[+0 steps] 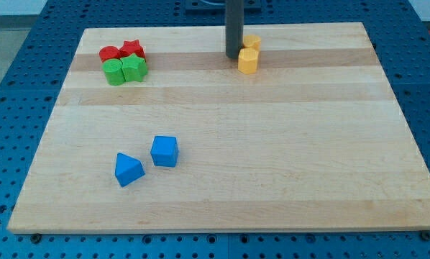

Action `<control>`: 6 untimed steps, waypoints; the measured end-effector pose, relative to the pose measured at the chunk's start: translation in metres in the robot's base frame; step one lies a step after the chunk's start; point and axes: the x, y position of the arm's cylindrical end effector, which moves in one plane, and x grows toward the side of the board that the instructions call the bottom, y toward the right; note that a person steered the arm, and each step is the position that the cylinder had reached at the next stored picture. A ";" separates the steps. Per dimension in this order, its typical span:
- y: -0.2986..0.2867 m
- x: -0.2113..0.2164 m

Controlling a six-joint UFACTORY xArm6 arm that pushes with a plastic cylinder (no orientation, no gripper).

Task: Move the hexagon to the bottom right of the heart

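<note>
My tip (pixel 234 57), the lower end of a straight dark rod coming down from the view's top, sits on the wooden board (pixel 222 180) near its top edge; it's a bare rod, nothing to open or close, holding nothing. It is just left of the two yellow blocks, touching or nearly touching, can't tell which.

Yellow hexagon block (pixel 248 60): orange-yellow, chunky, faceted sides, flat top, just right of the tip at about tip level. Directly behind it toward the view's top, touching it, is the second yellow block (pixel 252 41), likely the heart, partly hidden by the rod and the hexagon, shape hard to confirm.

Top-left of the board: tight cluster of four. Red round block (pixel 109 53) and red star block (pixel 132 49) at the back, green round block (pixel 114 72) and green star-like block (pixel 134 68) in front, all touching.

Lower left-centre: blue triangular block (pixel 128 169) and blue cube block (pixel 164 151), close together, small gap between, well apart from the tip.

Board lies on a blue perforated table (pixel 14 86).
</note>
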 end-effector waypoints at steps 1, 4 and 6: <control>0.006 0.040; 0.005 0.114; 0.011 0.053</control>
